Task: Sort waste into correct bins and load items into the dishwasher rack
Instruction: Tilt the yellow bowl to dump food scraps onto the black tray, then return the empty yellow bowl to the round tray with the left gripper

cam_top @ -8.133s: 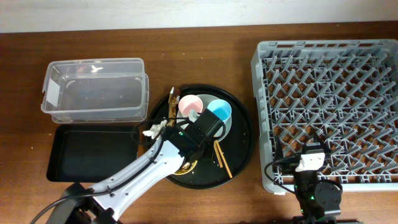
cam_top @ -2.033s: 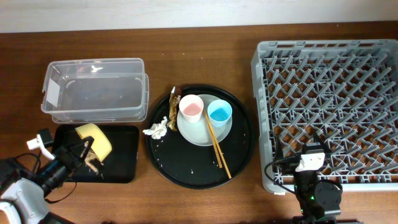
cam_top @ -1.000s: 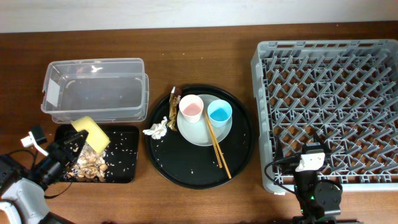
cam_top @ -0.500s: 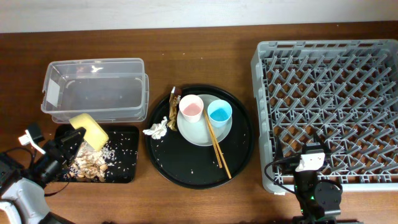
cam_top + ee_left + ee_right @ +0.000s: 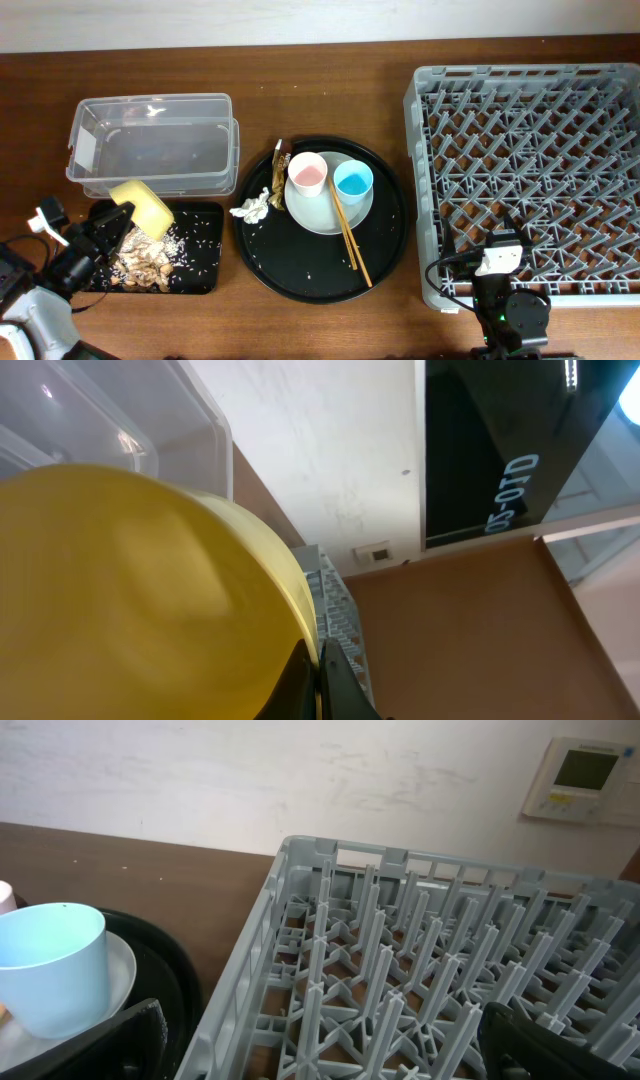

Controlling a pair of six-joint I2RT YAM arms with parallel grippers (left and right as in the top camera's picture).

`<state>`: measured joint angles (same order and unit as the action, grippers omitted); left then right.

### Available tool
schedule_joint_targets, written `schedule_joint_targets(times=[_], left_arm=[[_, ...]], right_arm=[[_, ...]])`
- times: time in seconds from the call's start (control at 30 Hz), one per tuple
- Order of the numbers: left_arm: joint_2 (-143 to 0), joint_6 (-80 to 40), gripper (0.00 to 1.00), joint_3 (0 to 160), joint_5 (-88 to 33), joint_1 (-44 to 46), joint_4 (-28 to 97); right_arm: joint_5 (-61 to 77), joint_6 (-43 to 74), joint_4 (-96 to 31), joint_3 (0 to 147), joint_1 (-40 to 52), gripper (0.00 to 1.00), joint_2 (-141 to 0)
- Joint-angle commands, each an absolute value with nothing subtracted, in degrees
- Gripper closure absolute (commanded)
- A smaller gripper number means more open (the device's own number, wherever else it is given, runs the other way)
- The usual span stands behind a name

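Though pale lettering shows on a dark panel in the left wrist view, it sits turned and I cannot read it. Left of the large round black tray (image 5: 385, 250), the left hand (image 5: 105, 228) is clamped on one yellow bowl (image 5: 143, 207), which is tilted over the shallow black rectangular tray (image 5: 200, 262) holding beige-brown food scraps (image 5: 145, 262). On the round tray are one pale round plate (image 5: 312, 212), two cups — a pink cup (image 5: 306, 174) and a blue cup (image 5: 352, 181) — two thin wooden chopsticks (image 5: 350, 240), and one crumpled white tissue (image 5: 253, 207). Right of it, the right hand (image 5: 497, 258) has its fingers wide apart at the grey plastic dishwasher rack (image 5: 540, 140).

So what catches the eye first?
The large grey plastic lattice rack fills the right side. Opposite, the left gripper holds a yellow bowl tilted over a shallow black tray strewn with beige food scraps. A pink cup and a blue cup sit on the round black tray between.
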<state>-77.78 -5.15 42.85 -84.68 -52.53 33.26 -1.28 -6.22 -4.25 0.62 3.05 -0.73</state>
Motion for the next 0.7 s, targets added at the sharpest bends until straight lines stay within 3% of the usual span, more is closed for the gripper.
schedule_joint_targets(times=[0.0,0.33,0.57,0.67], left_arm=[[-77.54,-5.93,1.00,42.92,-86.80,-52.10,36.86],[-72.66,-10.13,1.00,46.24,-71.57,-38.35,36.99],[-62.35,-18.39,1.00,48.34,-43.13,-16.12,37.69],[-59.55,-21.54,1.00,48.34,-29.47,-2.48,39.62]], right_arm=[[-2.00,-5.91,-4.54,0.32,3.42,0.02,-0.43],[-2.00,-5.91,-4.54,0.32,3.42,0.02,-0.40],[-2.00,-5.91,-4.56,0.32,3.42,0.02,-0.40],[-2.00,-5.91,-4.54,0.32,3.42,0.02,-0.40]])
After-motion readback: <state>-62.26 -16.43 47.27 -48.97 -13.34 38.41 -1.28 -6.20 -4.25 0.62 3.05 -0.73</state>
